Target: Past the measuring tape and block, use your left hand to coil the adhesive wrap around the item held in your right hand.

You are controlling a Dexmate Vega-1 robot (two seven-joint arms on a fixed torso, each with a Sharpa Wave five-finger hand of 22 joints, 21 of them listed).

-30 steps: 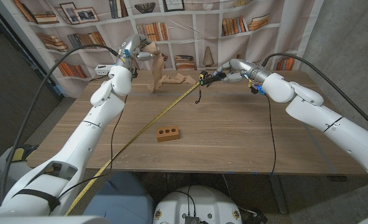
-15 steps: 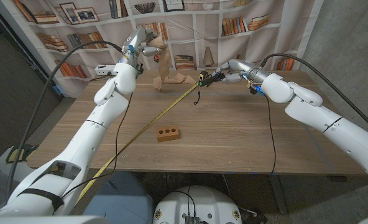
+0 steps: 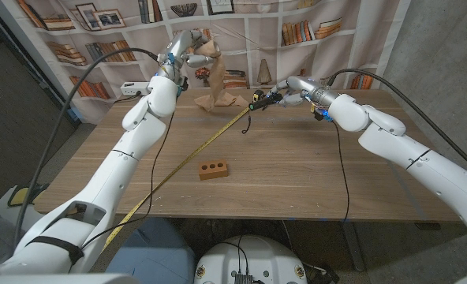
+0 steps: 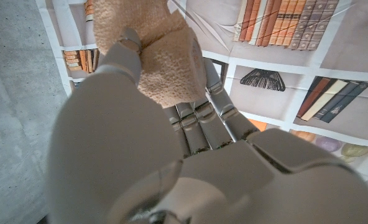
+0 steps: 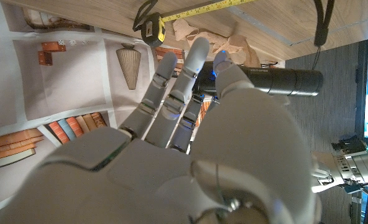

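Note:
My left hand (image 3: 186,47) is raised at the far left of the table and grips a tan roll of adhesive wrap (image 3: 207,50); the left wrist view shows the roll (image 4: 165,56) held by the fingers. A loose strip of wrap (image 3: 216,98) hangs down to a crumpled heap on the table. My right hand (image 3: 293,87) holds a black cylinder (image 3: 270,98) at the far middle; the cylinder (image 5: 283,81) lies across its fingertips. The measuring tape case (image 3: 256,99) lies just beside it, and its yellow tape (image 3: 178,170) runs diagonally towards the near left. A brown block (image 3: 214,170) with holes sits mid-table.
A bookshelf-print backdrop (image 3: 241,31) stands right behind the table's far edge. Black cables (image 3: 344,158) trail from both arms over the table. A thin black loop (image 3: 249,124) hangs off the tape case. A white socket box (image 3: 129,88) sits at the far left edge.
My left hand has lifted the wrap roll higher and carried it right, drawing the strip up off the table. My right hand has shifted slightly left with the cylinder.

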